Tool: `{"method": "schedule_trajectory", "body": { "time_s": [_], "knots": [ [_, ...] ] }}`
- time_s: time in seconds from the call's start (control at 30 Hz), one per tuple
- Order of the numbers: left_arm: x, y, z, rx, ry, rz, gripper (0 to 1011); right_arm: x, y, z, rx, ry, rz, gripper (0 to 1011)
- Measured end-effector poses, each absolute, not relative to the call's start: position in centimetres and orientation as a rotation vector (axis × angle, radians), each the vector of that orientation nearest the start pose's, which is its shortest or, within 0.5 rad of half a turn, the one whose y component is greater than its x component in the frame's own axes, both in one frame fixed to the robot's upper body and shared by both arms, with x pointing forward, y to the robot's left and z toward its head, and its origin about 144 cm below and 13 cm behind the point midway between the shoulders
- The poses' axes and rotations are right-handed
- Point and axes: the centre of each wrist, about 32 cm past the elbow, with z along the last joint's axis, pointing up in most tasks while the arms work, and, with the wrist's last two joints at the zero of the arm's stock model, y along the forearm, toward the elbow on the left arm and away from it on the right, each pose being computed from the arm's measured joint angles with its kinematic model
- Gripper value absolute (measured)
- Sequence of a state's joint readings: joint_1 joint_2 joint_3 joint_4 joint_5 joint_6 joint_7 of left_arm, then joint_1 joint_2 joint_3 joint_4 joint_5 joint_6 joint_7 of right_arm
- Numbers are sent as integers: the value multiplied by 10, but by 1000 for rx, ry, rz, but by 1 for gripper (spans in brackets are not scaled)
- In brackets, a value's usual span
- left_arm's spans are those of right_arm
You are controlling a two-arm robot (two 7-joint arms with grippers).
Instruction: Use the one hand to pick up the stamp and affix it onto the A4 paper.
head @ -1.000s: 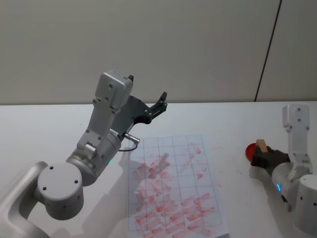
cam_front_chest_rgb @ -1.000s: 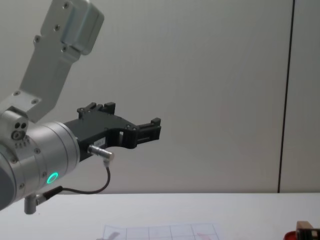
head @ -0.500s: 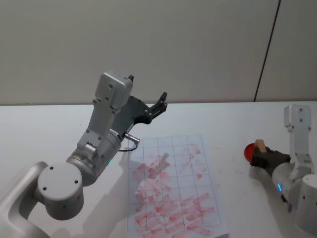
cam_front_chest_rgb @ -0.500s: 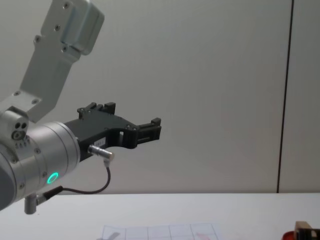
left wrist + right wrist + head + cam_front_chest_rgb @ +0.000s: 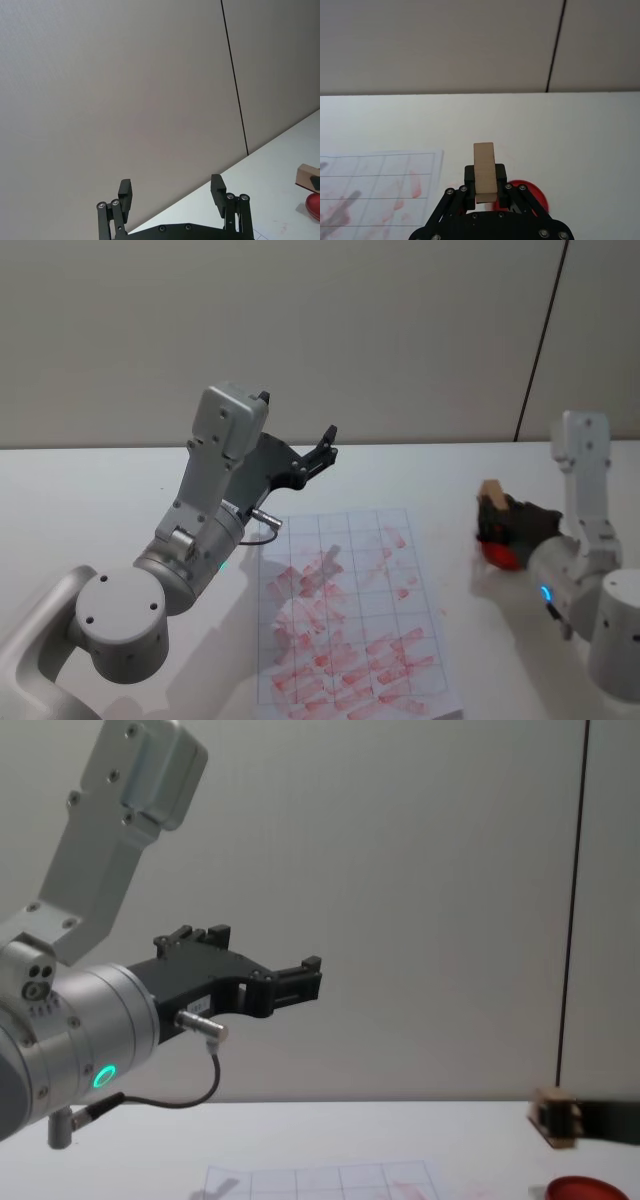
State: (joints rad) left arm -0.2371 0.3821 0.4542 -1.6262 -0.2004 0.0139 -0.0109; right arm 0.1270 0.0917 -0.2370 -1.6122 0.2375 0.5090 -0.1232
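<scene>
- The right gripper (image 5: 503,521) has risen off the table and swung left toward the A4 paper (image 5: 350,610) in the last second, carrying the stamp (image 5: 490,492) with it. In the chest view the stamp (image 5: 556,1117) now hangs well above the tabletop rather than at the bottom edge.
- The 2 fingers of the right gripper (image 5: 485,181) are clamped on the stamp (image 5: 485,170), 1 on each side. The block stands on end, and its upper part juts past the fingertips.
- The stamp is in the air to the right of the paper and is not over it. The red disc (image 5: 500,554) lies on the table (image 5: 100,500) just below the gripper.
- The paper lies flat at the middle of the table, its grid covered with many red marks.
- The left gripper (image 5: 298,418) is parked high above the table's left half, beyond the paper's far left corner, with its 2 fingers (image 5: 125,192) spread wide apart and nothing between them.
</scene>
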Motion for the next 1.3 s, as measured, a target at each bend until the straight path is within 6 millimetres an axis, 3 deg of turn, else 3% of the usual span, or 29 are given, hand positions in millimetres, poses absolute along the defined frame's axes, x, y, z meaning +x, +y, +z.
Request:
{"method": "schedule_trajectory", "body": {
  "time_s": [0.37, 0.4, 0.73, 1.3],
  "knots": [
    [492, 198, 1204, 61, -268, 1124, 1001, 480, -150, 1199, -273, 287, -1283, 219],
    [492, 198, 1204, 61, -268, 1124, 1002, 479, -139, 1198, -300, 292, -1235, 219],
    [492, 198, 1204, 61, -268, 1124, 1001, 481, -113, 1186, -394, 334, -1140, 219],
    [492, 198, 1204, 61, -268, 1124, 1001, 485, -92, 1171, -474, 385, -1056, 219]
  ]
}}
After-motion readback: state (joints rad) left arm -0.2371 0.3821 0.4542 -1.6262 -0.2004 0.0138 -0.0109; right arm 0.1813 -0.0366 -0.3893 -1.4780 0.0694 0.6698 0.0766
